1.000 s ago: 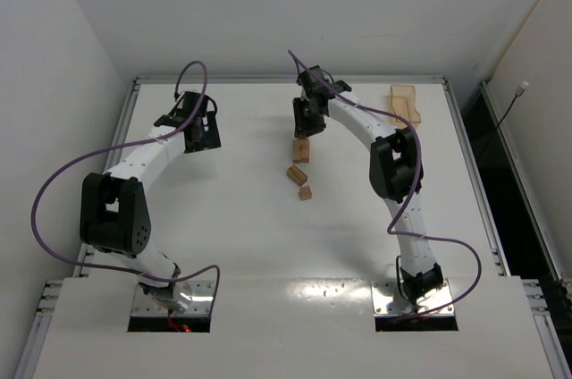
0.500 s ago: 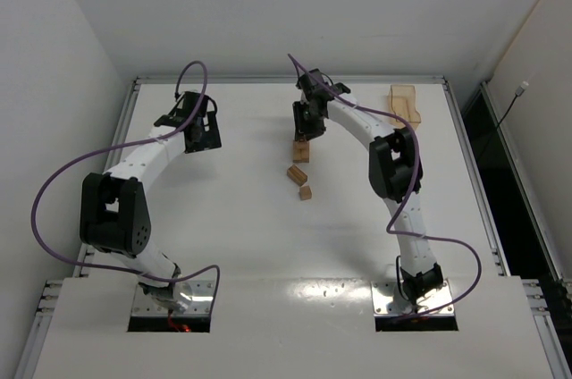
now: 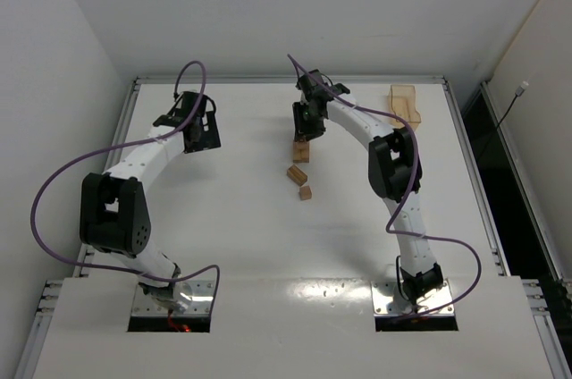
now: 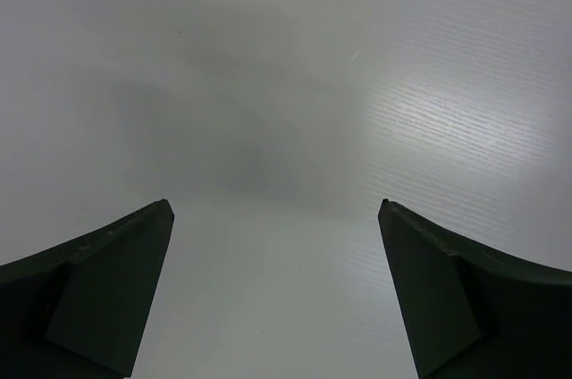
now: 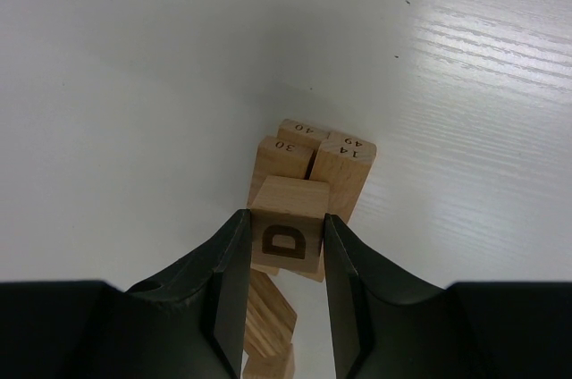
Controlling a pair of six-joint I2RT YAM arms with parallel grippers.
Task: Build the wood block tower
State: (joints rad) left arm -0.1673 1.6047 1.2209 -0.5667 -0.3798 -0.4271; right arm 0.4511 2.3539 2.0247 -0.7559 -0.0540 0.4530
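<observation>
In the top view, the narrow stack of small light-tan wooden blocks (image 3: 302, 152) stands just above the frame's centre, directly under the black right gripper (image 3: 307, 131). Two loose tan blocks (image 3: 296, 173) lie below it, and the black left gripper (image 3: 202, 135) is well apart at upper left. The left wrist view shows the left gripper (image 4: 273, 209) spread wide over the white table (image 4: 286, 84). In the right wrist view the right gripper (image 5: 286, 218) clamps a tan wooden cube marked D (image 5: 288, 238) at lower centre, over the stack (image 5: 315, 164), whose numbered block ends show just above the fingertips.

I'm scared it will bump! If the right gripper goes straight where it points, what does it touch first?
Probably the stack of blocks. The right gripper holds a block marked D just over it, so that block would meet the stack first; the gap between them is hard to judge.
</observation>
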